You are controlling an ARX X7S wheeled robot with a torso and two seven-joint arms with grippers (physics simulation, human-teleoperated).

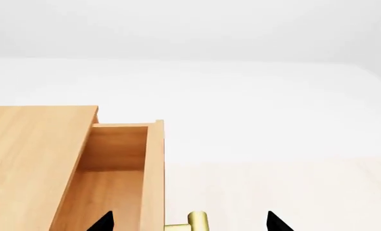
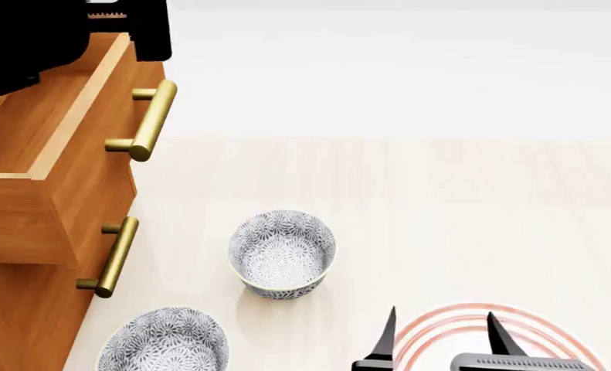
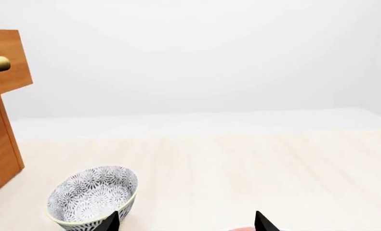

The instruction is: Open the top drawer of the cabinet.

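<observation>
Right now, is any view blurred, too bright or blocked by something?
Head view: sharp; the black left arm blocks the upper left corner, over the top drawer. Left wrist view: sharp, background nearly plain white. Right wrist view: sharp, even light, soft shadow under the bowl.

Head view steeply downward, left wrist close above the top drawer [image 1: 116, 168], right wrist low, level
</observation>
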